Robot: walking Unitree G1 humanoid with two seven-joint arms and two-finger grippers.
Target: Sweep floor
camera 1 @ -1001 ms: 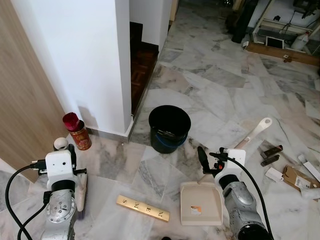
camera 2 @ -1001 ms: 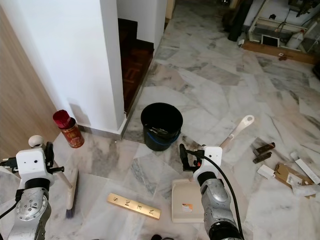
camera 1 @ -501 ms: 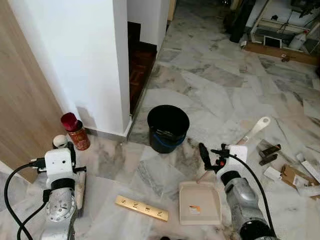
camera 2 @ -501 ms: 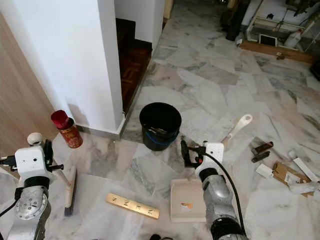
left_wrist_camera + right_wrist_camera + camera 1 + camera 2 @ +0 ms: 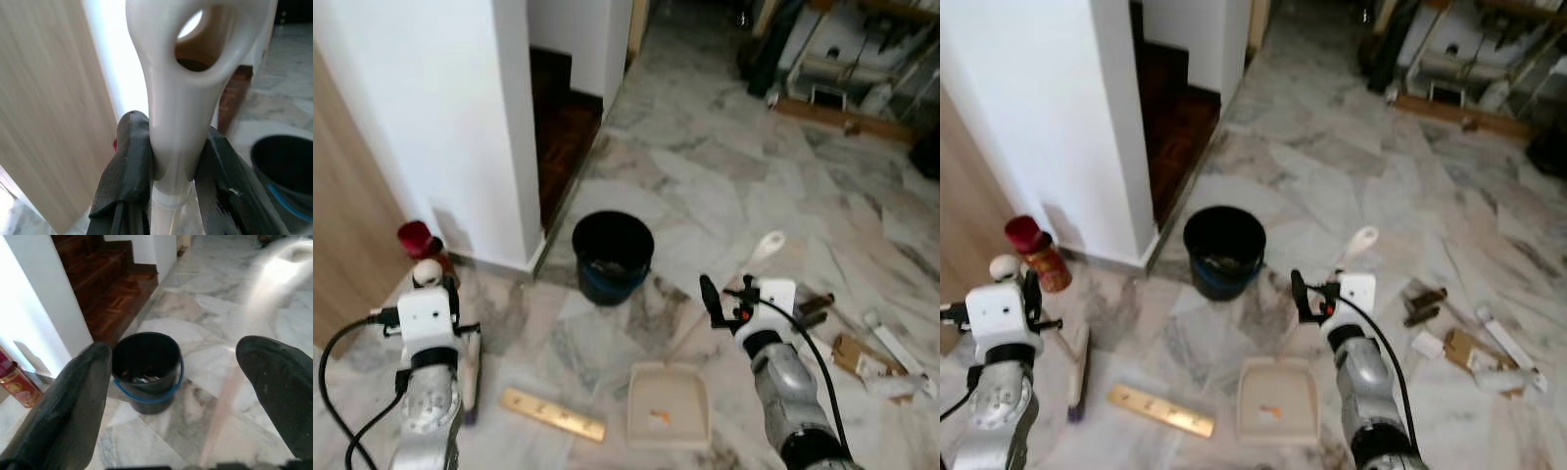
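A: How far along is the sweeping?

B: Early, I'd judge. The left hand (image 5: pixel 171 161) grips the white broom handle (image 5: pixel 188 73), brush head (image 5: pixel 1078 370) on the marble floor (image 5: pixel 1332 186) beside the wall. The dustpan (image 5: pixel 1277 399) lies flat by the right arm, near the black bucket (image 5: pixel 1224 250). A wooden strip (image 5: pixel 1159 410) and scraps (image 5: pixel 1459 348) are not gathered yet.

A: And the right hand?

B: The right hand (image 5: pixel 171 382) is spread open, holding nothing. The dustpan's handle (image 5: pixel 254 323) is blurred; the bucket's contents are too dark to read
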